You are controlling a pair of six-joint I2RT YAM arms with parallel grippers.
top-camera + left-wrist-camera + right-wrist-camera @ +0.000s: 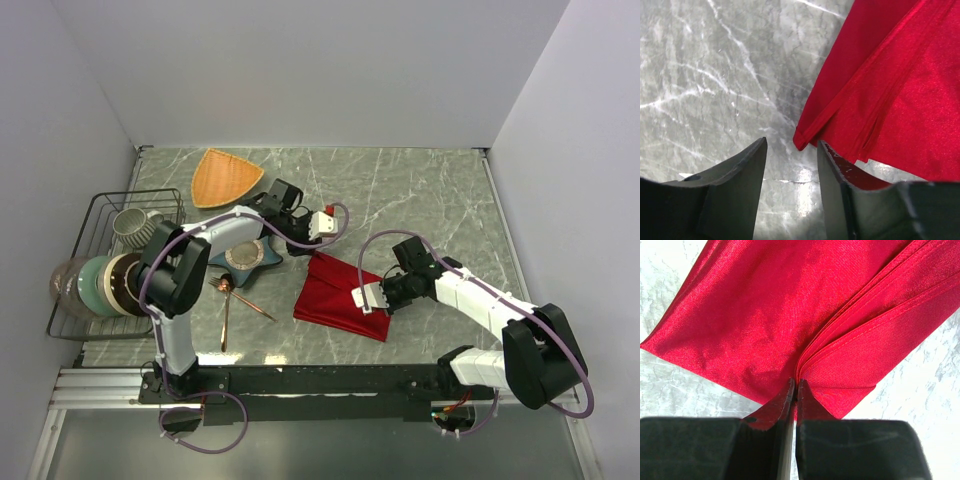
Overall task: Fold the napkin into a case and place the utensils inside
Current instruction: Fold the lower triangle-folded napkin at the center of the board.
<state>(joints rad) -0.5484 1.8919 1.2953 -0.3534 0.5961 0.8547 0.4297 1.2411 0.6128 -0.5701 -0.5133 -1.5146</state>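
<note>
The red napkin (335,290) lies folded in layers on the marble table, right of centre. My right gripper (368,298) is at its right edge, shut on the layered folds (796,386) where they meet. My left gripper (327,222) hovers at the napkin's far corner. In the left wrist view its fingers (740,170) stand apart over bare marble, and the napkin's corner (801,142) lies just ahead of the tips, touching neither. The copper utensils (238,298) lie loose on the table left of the napkin, apart from it.
A blue star-shaped dish (250,258) sits under my left forearm. An orange triangular plate (222,177) lies at the back left. A wire rack (100,215) with bowls and plates stands along the left edge. White walls close in the table on three sides.
</note>
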